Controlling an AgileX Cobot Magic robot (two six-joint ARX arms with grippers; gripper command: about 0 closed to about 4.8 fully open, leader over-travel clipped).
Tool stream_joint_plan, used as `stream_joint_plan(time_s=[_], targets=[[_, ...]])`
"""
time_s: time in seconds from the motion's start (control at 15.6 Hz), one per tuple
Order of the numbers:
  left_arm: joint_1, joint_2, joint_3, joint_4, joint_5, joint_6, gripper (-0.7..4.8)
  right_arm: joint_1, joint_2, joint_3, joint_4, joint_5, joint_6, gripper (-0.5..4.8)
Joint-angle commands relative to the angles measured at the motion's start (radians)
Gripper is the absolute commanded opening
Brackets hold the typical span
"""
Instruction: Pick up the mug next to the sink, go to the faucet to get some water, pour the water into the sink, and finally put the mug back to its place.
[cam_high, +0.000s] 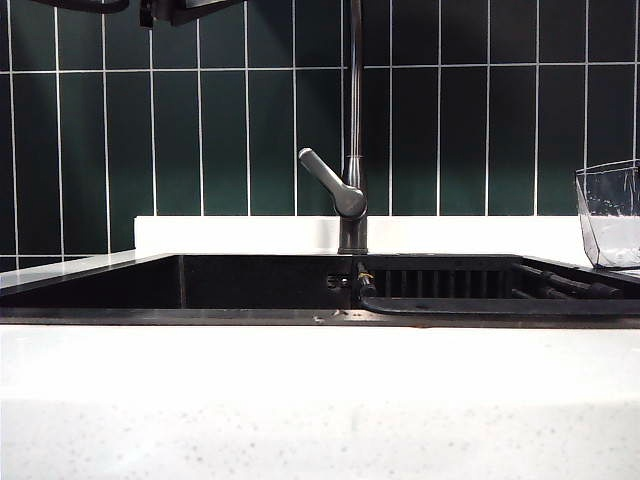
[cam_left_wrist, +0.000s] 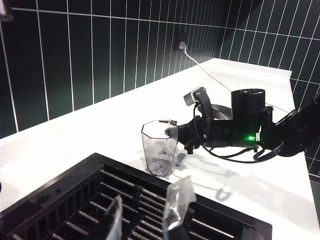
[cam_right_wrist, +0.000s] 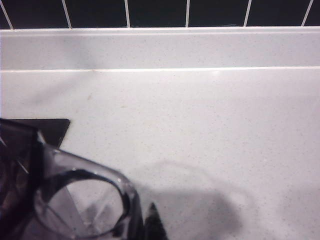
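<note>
i am watching the mug (cam_left_wrist: 160, 154) standing upright on the white worktop (cam_left_wrist: 100, 130) just beside the sink (cam_left_wrist: 75, 200), at the right edge of the exterior view. my right tool (cam_left_wrist: 176, 131) is reaching in level at the mug's rim, clamped together on its handle. my left tool (cam_left_wrist: 145, 215) is hanging over the sink's grated side, fingers apart, holding nothing. the faucet (cam_high: 352, 180) is rising behind the sink.

Dark green wall tiles (cam_high: 250, 130) behind white speckled countertop (cam_high: 300, 400); wall socket (cam_left_wrist: 182, 40).
</note>
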Motion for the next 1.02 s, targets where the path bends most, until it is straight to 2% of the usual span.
stream_joint_plan(time_s=[0.06,0.19,1.02], targets=[[0.0,-0.003,0.001,0.01,0.006,0.0,1.11,-0.001,0.003,0.002,0.017,0.002,0.003,0.03],[0.0,-0.003,0.001,0.01,0.006,-0.001,1.11,0.0,0.003,0.002,0.014,0.0,0.003,0.23],[0.0,-0.003,0.001,0.003,0.018,-0.003,1.1,0.0,0.002,-0.031,0.015,0.002,0.005,0.24]])
